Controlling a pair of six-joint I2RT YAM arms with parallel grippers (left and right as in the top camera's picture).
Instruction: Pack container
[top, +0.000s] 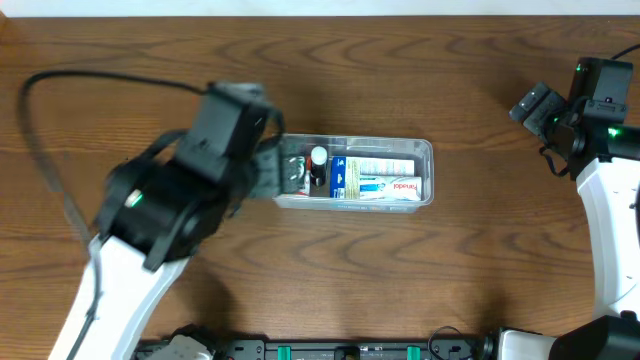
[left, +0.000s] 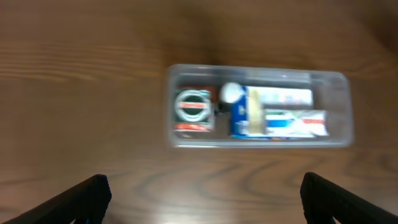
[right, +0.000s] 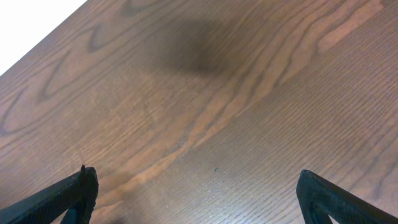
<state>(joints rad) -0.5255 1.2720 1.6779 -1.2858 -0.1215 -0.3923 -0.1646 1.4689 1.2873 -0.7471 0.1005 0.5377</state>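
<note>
The clear plastic container (top: 425, 170) sits mid-table, long side left to right. It also shows in the left wrist view (left: 336, 112), blurred. Inside lie a square green-and-red box (left: 193, 111), a small white-capped bottle (left: 230, 93), a blue-and-yellow box (left: 245, 115) and a white toothpaste box (left: 298, 122). My left gripper (left: 202, 199) is open and empty, hovering above the table near the container's left end. My right gripper (right: 199, 196) is open and empty over bare wood at the far right, well away from the container.
The wooden table (top: 400, 280) surrounds the container. A black cable (top: 60, 85) loops at the far left. The table's back edge (right: 37, 31) shows in the right wrist view.
</note>
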